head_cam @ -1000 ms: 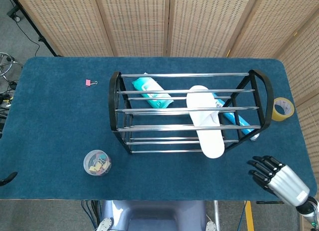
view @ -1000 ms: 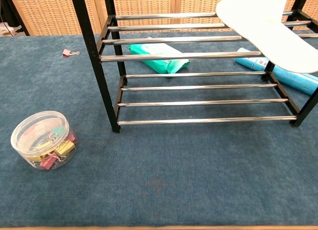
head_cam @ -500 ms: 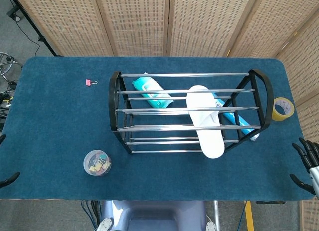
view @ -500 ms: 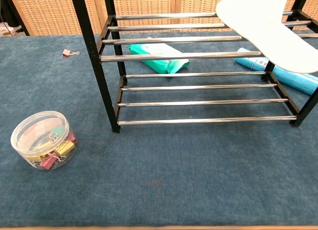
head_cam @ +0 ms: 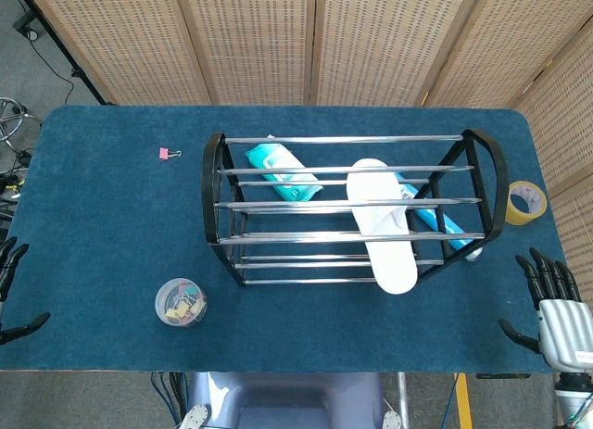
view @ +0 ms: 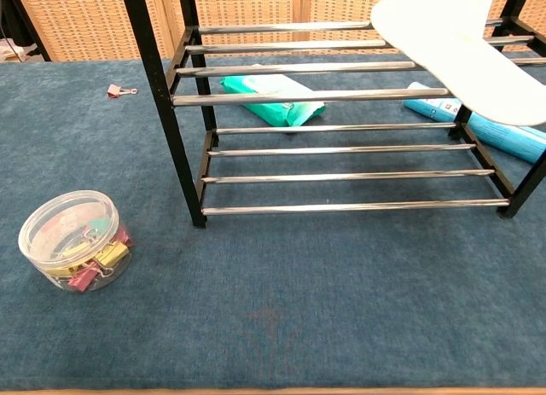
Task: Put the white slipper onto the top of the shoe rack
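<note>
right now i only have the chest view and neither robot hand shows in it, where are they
Observer: The right robot hand is over the right front corner of the table, fingers spread, holding nothing.
Operator: and the left one
Observer: The left robot hand shows only as fingertips at the left edge of the head view, touching nothing.
Operator: anything right of the rack i could hit
Observer: A yellow tape roll lies flat on the table just beyond the right end of the shoe rack.
</note>
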Robot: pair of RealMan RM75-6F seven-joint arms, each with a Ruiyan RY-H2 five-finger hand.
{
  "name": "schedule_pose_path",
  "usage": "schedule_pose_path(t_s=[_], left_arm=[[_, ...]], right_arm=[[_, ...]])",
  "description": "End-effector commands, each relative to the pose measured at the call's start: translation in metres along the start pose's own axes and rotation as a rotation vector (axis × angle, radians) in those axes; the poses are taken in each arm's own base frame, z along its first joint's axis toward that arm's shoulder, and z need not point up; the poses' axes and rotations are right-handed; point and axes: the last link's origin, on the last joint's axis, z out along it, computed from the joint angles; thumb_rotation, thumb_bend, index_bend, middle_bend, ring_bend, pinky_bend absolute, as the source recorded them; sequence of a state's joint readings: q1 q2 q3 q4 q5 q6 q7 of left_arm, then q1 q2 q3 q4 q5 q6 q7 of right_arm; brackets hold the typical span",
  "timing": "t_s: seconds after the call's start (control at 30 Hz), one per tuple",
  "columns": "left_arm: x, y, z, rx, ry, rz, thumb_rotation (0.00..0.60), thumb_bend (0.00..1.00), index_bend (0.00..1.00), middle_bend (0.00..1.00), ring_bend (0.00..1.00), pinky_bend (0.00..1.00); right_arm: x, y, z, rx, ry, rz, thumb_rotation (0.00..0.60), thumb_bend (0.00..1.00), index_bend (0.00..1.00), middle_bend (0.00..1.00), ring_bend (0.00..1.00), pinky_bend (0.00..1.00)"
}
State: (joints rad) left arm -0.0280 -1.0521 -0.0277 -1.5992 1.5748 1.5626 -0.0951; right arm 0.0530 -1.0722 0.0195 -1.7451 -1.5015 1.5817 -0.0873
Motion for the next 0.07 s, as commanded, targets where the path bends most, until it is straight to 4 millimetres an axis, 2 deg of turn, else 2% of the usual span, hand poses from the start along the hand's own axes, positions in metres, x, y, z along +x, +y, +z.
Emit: schedule_pose_path(t_s=[0.03, 0.07], left_arm=[[0.0004, -0.0007, 0.0000, 0.005, -0.003, -0.002, 0.600, 0.00, 0.00, 0.00, 0.00, 0.00], [0.0005, -0.0010, -0.0002, 0.008, -0.005, -0.003, 0.600, 0.00, 0.00, 0.00, 0.00, 0.00]], right_arm=[[-0.0017, -0.0002, 0.0001, -0.027, 0.028, -0.012, 0.600, 0.21, 0.00, 0.00, 0.00, 0.02], [-0.0022, 0.0024, 0.0002, -0.034, 0.037, -0.025, 0.600, 0.21, 0.00, 0.00, 0.00, 0.02]])
